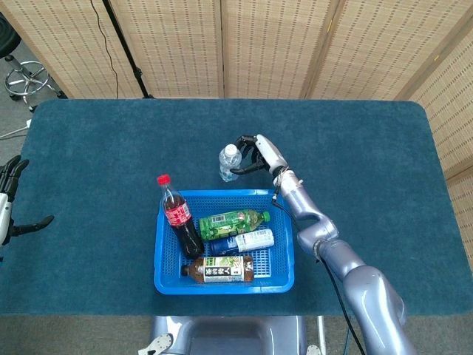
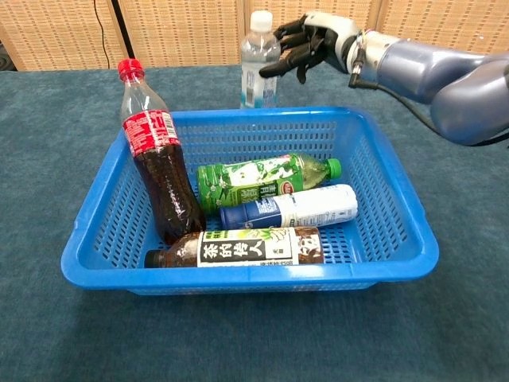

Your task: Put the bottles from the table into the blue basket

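Gripping clear water bottle (image 2: 259, 60), right hand (image 2: 306, 44), behind blue basket (image 2: 398, 208)

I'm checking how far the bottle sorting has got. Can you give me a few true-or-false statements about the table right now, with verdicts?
1. Four bottles lie or lean inside the blue basket. True.
2. The clear water bottle is already in the basket. False: it is behind the basket's far wall, outside it.
3. The right hand is at the water bottle, fingers curled beside it. True.
4. The red-capped cola bottle lies flat on the table. False: it leans in the basket's left end.
5. The left hand holds a bottle. False: it is at the table's left edge, holding nothing.
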You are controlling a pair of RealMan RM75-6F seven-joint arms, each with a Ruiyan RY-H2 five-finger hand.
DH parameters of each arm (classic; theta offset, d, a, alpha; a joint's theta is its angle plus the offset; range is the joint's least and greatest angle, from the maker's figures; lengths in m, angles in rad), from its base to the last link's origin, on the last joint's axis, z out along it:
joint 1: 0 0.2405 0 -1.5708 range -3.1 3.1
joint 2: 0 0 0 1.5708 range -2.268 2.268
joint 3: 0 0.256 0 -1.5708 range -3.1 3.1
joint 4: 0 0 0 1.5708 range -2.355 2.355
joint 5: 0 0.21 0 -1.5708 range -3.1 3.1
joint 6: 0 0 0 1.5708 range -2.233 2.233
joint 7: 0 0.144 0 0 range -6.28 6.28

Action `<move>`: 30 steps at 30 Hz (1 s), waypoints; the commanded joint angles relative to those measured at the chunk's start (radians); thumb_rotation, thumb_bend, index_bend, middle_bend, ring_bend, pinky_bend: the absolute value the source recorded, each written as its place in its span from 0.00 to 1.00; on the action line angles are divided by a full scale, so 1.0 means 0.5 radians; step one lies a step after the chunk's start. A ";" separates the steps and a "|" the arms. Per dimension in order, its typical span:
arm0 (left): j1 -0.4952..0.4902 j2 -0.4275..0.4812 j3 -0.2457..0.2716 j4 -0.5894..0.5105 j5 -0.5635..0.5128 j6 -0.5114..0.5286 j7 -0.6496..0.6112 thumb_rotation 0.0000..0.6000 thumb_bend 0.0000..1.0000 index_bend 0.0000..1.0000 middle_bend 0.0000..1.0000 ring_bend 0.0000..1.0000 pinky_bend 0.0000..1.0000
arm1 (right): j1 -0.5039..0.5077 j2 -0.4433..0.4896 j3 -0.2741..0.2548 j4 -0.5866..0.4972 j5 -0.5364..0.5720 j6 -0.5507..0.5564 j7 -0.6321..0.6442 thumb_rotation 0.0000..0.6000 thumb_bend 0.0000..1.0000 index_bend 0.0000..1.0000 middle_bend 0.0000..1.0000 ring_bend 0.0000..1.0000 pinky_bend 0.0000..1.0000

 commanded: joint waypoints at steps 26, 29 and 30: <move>0.062 0.014 0.052 -0.041 0.214 0.085 0.002 1.00 0.03 0.00 0.00 0.00 0.00 | -0.848 1.277 -0.153 -2.554 0.004 0.742 -0.919 1.00 0.17 0.59 0.71 0.53 0.68; 0.076 0.016 0.064 -0.044 0.229 0.097 0.012 1.00 0.03 0.00 0.00 0.00 0.00 | -0.875 1.227 -0.189 -2.526 -0.019 0.752 -0.957 1.00 0.17 0.58 0.70 0.51 0.66; 0.080 0.017 0.068 -0.045 0.235 0.101 0.012 1.00 0.03 0.00 0.00 0.00 0.00 | -0.883 1.216 -0.201 -2.519 -0.025 0.749 -0.963 1.00 0.17 0.57 0.69 0.50 0.65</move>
